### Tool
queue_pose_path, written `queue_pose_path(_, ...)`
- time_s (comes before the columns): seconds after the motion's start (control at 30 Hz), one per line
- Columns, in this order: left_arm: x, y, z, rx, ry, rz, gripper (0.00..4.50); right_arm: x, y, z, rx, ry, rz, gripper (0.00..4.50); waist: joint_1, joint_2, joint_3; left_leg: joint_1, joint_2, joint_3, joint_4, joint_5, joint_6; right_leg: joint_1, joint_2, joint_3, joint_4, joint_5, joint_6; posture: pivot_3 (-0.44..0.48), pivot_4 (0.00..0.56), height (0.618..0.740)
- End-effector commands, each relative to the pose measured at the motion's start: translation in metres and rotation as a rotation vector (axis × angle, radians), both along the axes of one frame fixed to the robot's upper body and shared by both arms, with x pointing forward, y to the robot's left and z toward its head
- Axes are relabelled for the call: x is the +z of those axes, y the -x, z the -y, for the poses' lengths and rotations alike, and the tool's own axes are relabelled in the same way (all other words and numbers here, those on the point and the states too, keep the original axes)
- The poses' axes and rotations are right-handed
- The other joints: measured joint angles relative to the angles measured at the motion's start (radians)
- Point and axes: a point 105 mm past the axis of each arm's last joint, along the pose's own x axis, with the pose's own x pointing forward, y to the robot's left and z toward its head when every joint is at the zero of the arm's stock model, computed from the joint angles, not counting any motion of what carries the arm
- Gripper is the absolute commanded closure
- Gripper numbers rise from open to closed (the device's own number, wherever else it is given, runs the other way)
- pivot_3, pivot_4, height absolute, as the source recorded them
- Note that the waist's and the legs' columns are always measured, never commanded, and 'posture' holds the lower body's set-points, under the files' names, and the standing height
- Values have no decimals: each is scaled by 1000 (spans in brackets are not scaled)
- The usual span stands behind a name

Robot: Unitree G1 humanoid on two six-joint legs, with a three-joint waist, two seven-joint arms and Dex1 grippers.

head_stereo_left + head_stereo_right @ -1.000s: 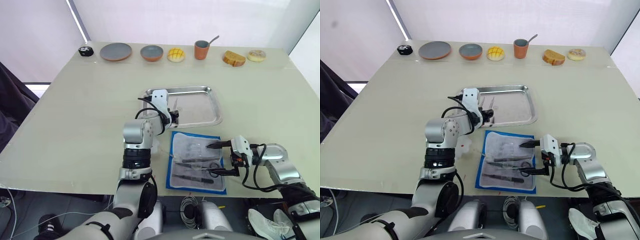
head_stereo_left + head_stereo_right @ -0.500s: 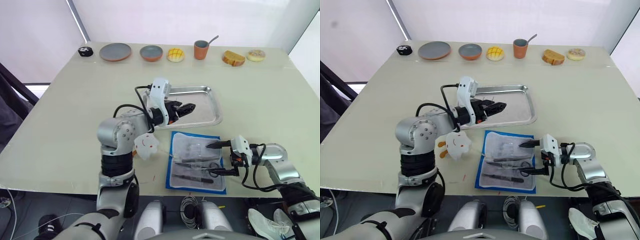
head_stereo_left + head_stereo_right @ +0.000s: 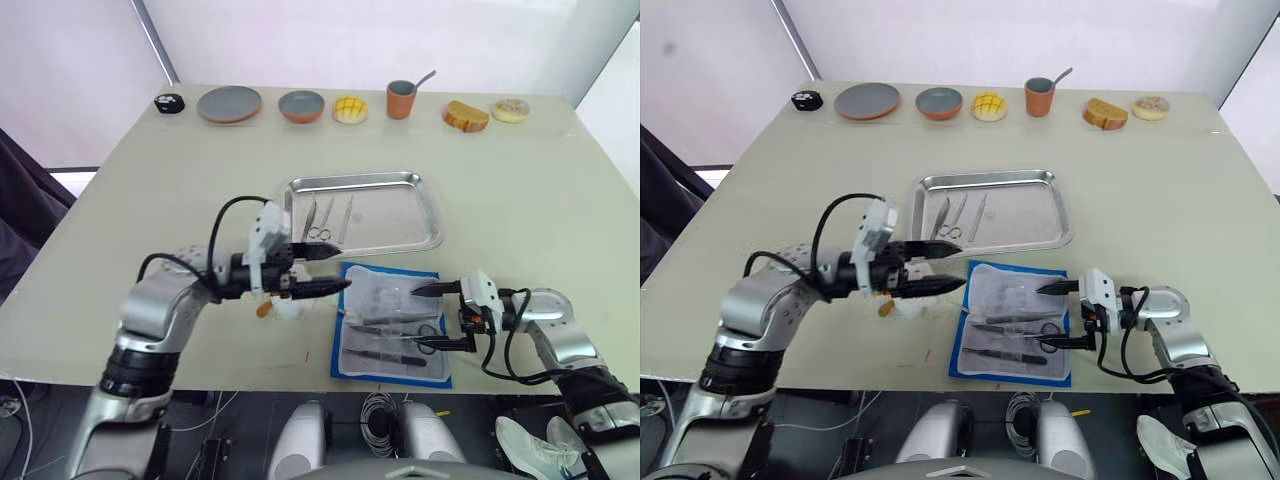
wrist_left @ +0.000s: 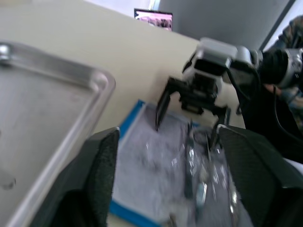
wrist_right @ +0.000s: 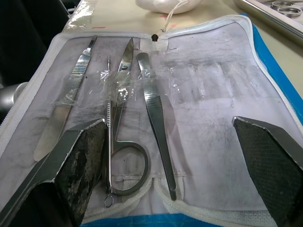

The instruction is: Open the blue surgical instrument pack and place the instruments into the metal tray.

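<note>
I see the pack lying open, long axis toward the tray — instruments inside; left gripper and right gripper gape, empty.

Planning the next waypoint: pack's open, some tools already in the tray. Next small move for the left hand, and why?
Probably advance the open left hand over the blue surgical instrument pack toward an instrument: several instruments lie in it, and the hand hovers empty at its edge.

left gripper jaws apart, right gripper jaws apart
</note>
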Motion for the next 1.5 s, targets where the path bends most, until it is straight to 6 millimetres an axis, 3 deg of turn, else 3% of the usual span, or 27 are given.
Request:
queue_pose_path(0.03,10,10,-16,-43,-1,51,154,-25,10,6,-26,60,-103,0,1,0,0,0,0,0,0,0,0,0,0,0,0,0,0,0,150,740)
queue_pose_path(0.27,9,14,-48,-3,-46,13,154,-24,10,8,-26,57,-105,0,2,3,2,0,1,0,0,0,0,0,0,-1,0,0,0,0,150,740)
queue_pose_path(0.47,7,14,-47,-39,-84,36,154,-23,8,12,-32,63,-105,0,3,3,2,0,1,0,0,0,0,0,0,-1,0,0,0,0,150,740)
queue_pose_path(0.73,-6,14,-15,-131,-112,105,154,-21,7,13,-26,61,-102,0,3,2,2,0,1,0,0,0,0,0,0,-1,0,0,0,0,150,740)
queue_pose_path(0.97,-27,1,16,-159,-142,128,154,-19,8,10,-17,47,-99,0,4,3,2,-1,0,0,0,0,1,0,1,-1,0,0,0,0,150,740)
queue_pose_path(1.1,-37,6,47,-232,-159,159,1888,-20,10,10,-21,47,-98,0,5,3,2,-1,-1,0,0,0,1,0,1,-1,0,0,0,0,150,740)
queue_pose_path(1.27,-43,4,67,-265,-211,182,1888,-19,10,10,-23,47,-95,0,5,2,2,-1,-1,0,0,0,1,0,1,-1,0,0,0,0,150,740)
queue_pose_path(1.5,-47,-8,74,-250,-251,194,1888,-19,10,9,-30,43,-92,0,4,3,2,-1,-2,-1,0,0,1,0,1,-1,0,0,0,0,150,740)
